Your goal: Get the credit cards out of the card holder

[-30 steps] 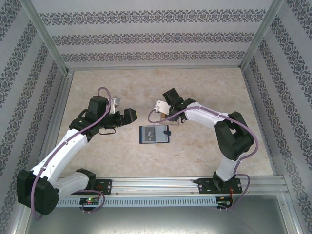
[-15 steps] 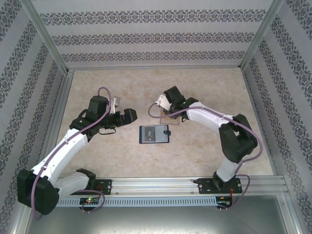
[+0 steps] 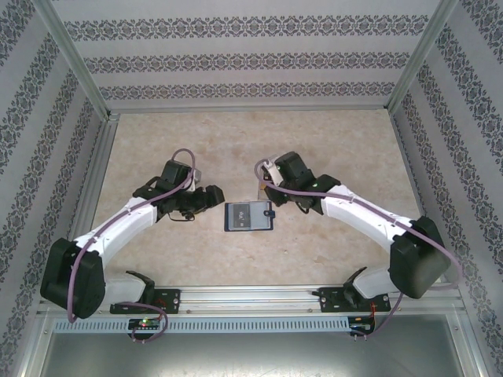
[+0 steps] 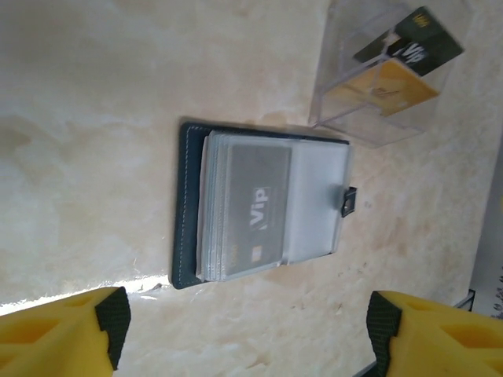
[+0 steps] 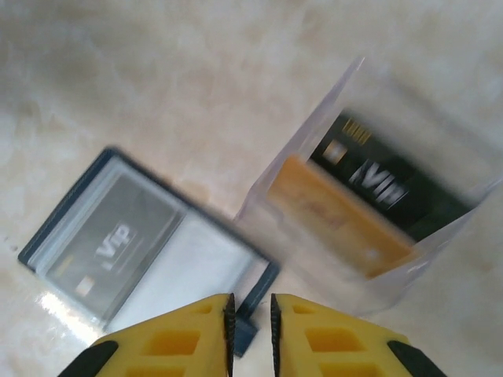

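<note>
The card holder (image 3: 248,217) lies open on the table, its navy cover (image 4: 187,212) under clear sleeves. One grey credit card (image 4: 255,208) marked Vip sits in the top sleeve (image 5: 110,239). My left gripper (image 3: 211,198) hovers just left of the holder, open wide (image 4: 247,330), with bare table between its fingers. At the holder's right edge my right gripper (image 3: 273,201) points down. Its jaws (image 5: 251,318) stand a narrow gap apart high above the holder's small tab (image 5: 255,302), and a slit of table shows beside the tab.
A clear plastic box (image 4: 377,94) stands just behind the holder's tab side (image 5: 440,236). An orange card (image 4: 389,86) and a black Vip card (image 4: 416,43) stand inside it. Patterned walls and a metal frame (image 3: 251,106) enclose the marble-look table.
Both arms came in toward the holder. The left gripper came down beside the holder's left edge. The right gripper rose from the box to above the tab, and its jaws narrowed.
</note>
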